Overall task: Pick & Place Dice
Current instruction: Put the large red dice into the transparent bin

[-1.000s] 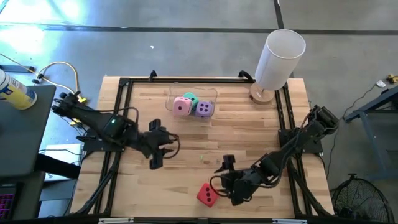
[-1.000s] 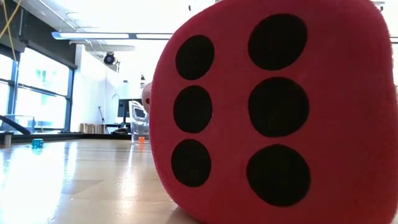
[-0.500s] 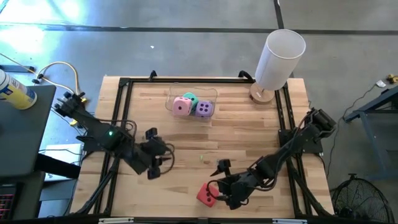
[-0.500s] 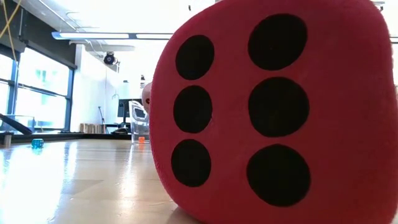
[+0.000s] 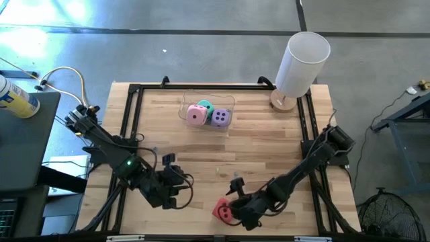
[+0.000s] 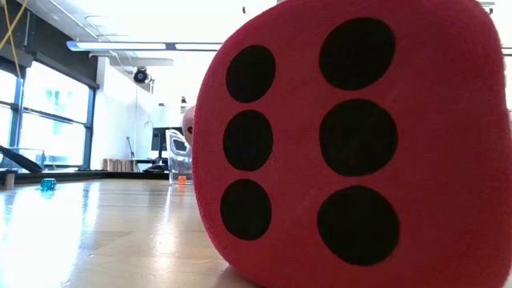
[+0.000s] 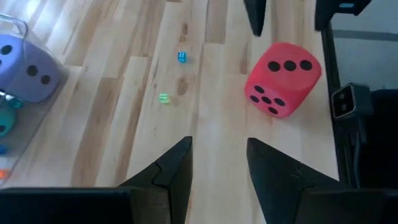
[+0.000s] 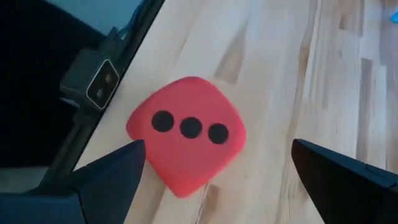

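The red die (image 5: pixel 222 210) rests on one face on the wooden table near its front edge; it fills the low view (image 6: pixel 352 144). My right gripper (image 8: pixel 217 180) is open just above and behind it, touching nothing. The pink die (image 5: pixel 196 115), teal die (image 5: pixel 206 105) and purple die (image 5: pixel 220 118) sit together in a clear container (image 5: pixel 188 101) at the far middle. My left gripper (image 7: pixel 217 158) is open and empty over bare wood, left of the red die (image 7: pixel 283 78).
A tall white cylinder (image 5: pixel 302 62) stands at the far right corner. Two tiny cubes, blue (image 7: pixel 181 56) and green (image 7: pixel 163 98), lie on the wood mid-table. A black frame rail (image 8: pixel 93 81) runs along the table's edge beside the red die.
My left gripper has swung toward the table's near edge and sunk a little. My right gripper has come down and toward the red die, so that its fingers now stand above it. The dice have not moved.
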Available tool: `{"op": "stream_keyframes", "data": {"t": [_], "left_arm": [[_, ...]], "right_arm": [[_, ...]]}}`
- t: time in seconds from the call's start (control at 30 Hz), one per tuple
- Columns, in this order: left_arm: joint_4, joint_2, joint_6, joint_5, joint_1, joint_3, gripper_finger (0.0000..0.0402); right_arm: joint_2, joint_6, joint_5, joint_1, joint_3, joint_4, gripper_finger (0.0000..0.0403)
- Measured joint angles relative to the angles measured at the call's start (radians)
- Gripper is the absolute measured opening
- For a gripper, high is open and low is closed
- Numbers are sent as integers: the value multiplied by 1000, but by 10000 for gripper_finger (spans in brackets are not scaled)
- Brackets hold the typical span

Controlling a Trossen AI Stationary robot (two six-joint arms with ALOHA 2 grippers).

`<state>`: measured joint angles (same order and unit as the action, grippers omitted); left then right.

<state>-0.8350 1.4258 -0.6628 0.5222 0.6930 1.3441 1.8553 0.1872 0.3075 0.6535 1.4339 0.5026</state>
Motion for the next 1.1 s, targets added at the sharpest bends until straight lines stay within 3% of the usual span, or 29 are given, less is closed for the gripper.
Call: {"op": "stream_keyframes", "data": {"t": [0.27, 0.4, 0.7, 1.1], "left_arm": [[13, 0, 11, 17, 0, 0, 144], [13, 0, 11, 17, 0, 0, 144], [11, 0, 11, 17, 0, 0, 144], [12, 0, 11, 17, -1, 0, 144]], "right_arm": [[142, -144, 1, -5, 277, 309, 396], [183, -299, -16, 2, 356, 387, 396], [247, -554, -97, -27, 379, 354, 396], [266, -689, -187, -56, 380, 337, 396]]}}
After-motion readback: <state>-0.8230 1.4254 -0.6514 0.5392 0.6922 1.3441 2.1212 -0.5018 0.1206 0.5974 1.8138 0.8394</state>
